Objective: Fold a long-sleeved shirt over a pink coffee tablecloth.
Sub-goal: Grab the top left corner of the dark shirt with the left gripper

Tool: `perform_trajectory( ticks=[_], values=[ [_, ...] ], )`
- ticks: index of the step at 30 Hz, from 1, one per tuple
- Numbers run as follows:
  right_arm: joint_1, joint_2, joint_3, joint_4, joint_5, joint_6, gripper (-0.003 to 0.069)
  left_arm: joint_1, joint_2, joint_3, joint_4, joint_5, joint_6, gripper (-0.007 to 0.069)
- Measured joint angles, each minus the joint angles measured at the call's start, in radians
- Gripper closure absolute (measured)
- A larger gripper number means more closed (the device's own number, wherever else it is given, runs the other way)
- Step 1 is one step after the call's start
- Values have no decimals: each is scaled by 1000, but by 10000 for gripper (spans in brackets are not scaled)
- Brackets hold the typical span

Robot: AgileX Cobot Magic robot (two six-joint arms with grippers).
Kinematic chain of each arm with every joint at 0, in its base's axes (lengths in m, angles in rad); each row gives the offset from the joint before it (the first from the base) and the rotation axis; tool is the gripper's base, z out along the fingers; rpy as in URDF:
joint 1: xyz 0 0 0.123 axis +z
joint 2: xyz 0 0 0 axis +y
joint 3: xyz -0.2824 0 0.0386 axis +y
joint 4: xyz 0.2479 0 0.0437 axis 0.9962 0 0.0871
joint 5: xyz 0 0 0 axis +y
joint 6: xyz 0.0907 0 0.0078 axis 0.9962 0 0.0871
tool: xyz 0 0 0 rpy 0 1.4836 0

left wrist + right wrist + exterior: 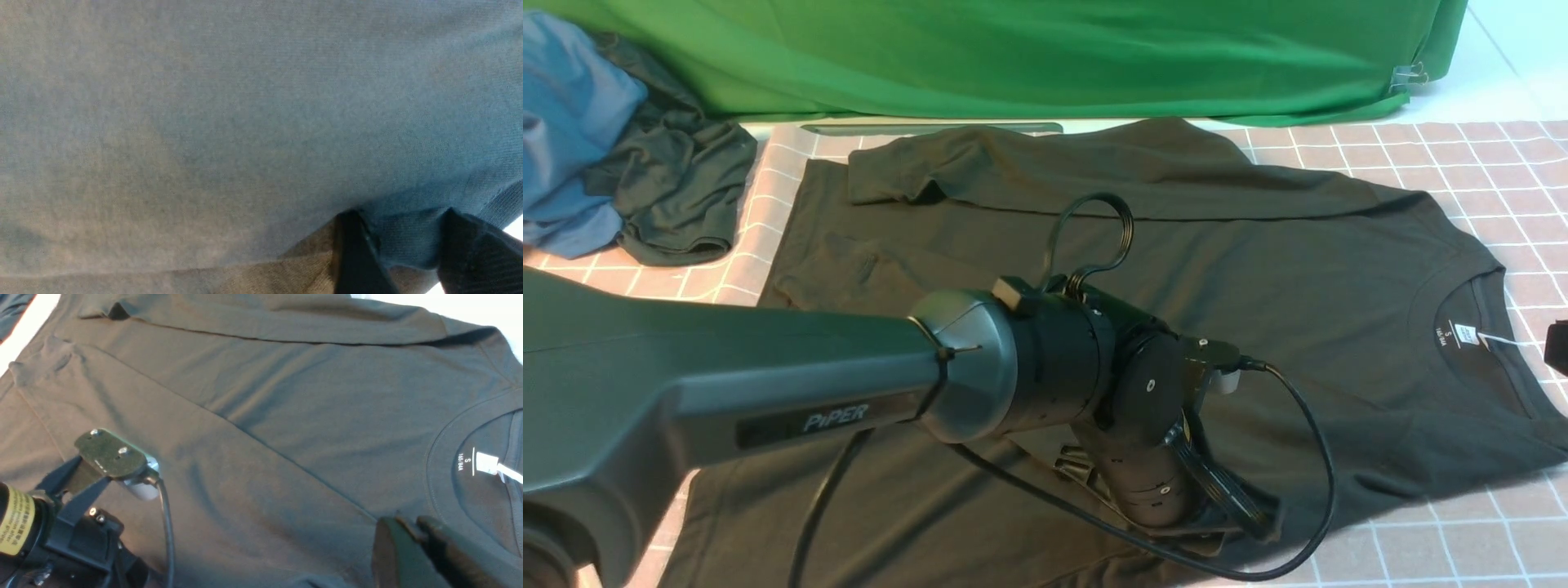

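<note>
The black long-sleeved shirt (1258,269) lies flat on the pink coffee tablecloth (1421,155), its neck and white label (1466,333) to the right. Its far sleeve (1013,163) is folded along the body. My left arm reaches across it, and the left gripper (1217,523) points down at the near hem. In the left wrist view the shirt (204,122) fills the frame, and the left gripper (402,245) presses into it, its fingers (355,253) apart with a flap of cloth between. My right gripper (408,526) hovers shut and empty over the shirt (286,416) near the collar label (486,462).
A bright green cloth (1013,57) hangs along the back. At the far left lie a blue garment (564,122) and a smaller dark grey garment (678,180). Only a corner of the right gripper (1558,347) shows at the right edge. The left wrist (81,522) is in the right wrist view.
</note>
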Motion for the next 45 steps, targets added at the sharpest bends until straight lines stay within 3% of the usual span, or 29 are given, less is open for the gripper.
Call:
perform_trajectory(
  ticks=[3, 4, 6, 9, 20, 27, 36, 40, 45],
  values=[
    [0, 0, 0, 0, 0, 0, 568, 0, 0, 0, 0, -7, 15, 428],
    [0, 0, 0, 0, 0, -1, 568, 0, 0, 0, -4, -9, 32, 499],
    [0, 0, 0, 0, 0, -1, 568, 0, 0, -2, -22, -4, 55, 570],
    [0, 0, 0, 0, 0, -1, 568, 1, 0, -15, -57, 41, 80, 592],
    [0, 0, 0, 0, -1, -1, 560, 1, -19, -71, -151, 209, 102, 593],
    [0, 0, 0, 0, -3, -1, 552, 1, -19, -71, -185, 203, 100, 589],
    [0, 0, 0, 0, -4, -1, 546, 9, -31, -94, -254, 247, 150, 414],
    [0, 0, 0, 1, -4, -1, 537, 86, -115, -154, -166, 291, 107, 403],
    [0, 0, 0, 1, -4, -1, 536, 307, -197, -248, -8, 314, -46, 545]
  ],
)
